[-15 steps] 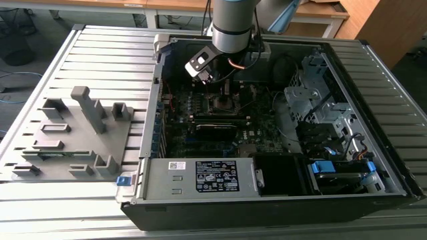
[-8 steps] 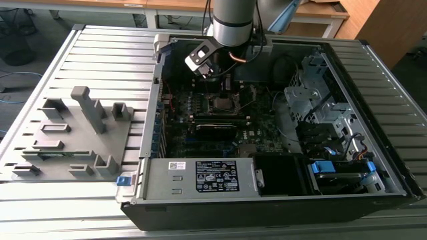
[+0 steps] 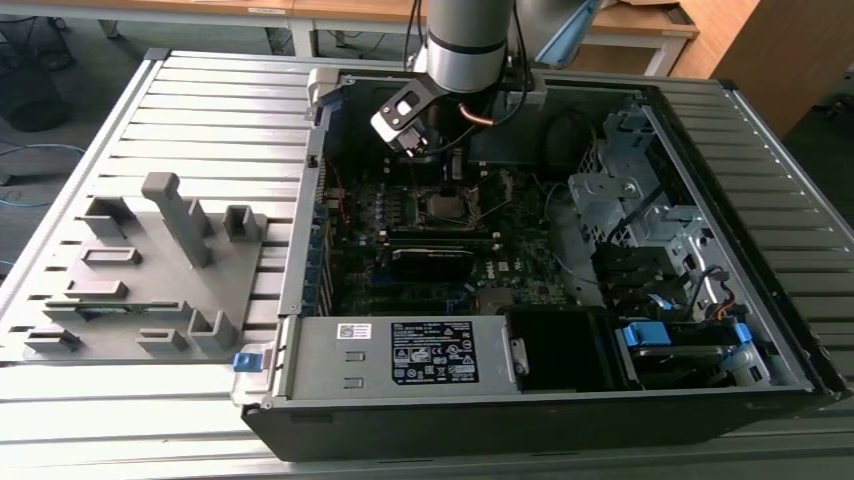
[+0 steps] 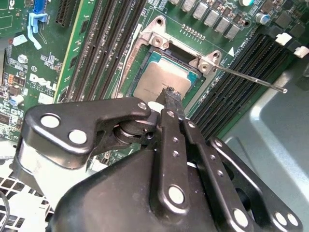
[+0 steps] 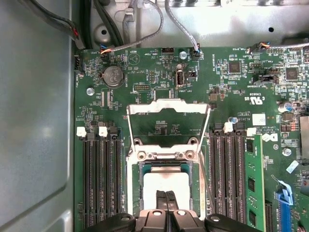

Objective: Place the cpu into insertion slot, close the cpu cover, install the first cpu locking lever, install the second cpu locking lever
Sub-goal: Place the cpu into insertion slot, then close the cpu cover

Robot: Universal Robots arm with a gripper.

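Bright even light; soft shadows; glare on cpu (image 5: 157, 183).

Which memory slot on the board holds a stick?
The outermost one beside the blue clip: a green memory stick stands in it, while the other slots are empty.

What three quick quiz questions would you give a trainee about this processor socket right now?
1. True or false: the cpu lies in the insertion slot.
2. The cpu cover is: A) shut over the chip, B) swung up open, C) lying off the board.
3. Fill in: the gripper, fingers together, is over the ____.
Key: 1 true; 2 B; 3 cpu.
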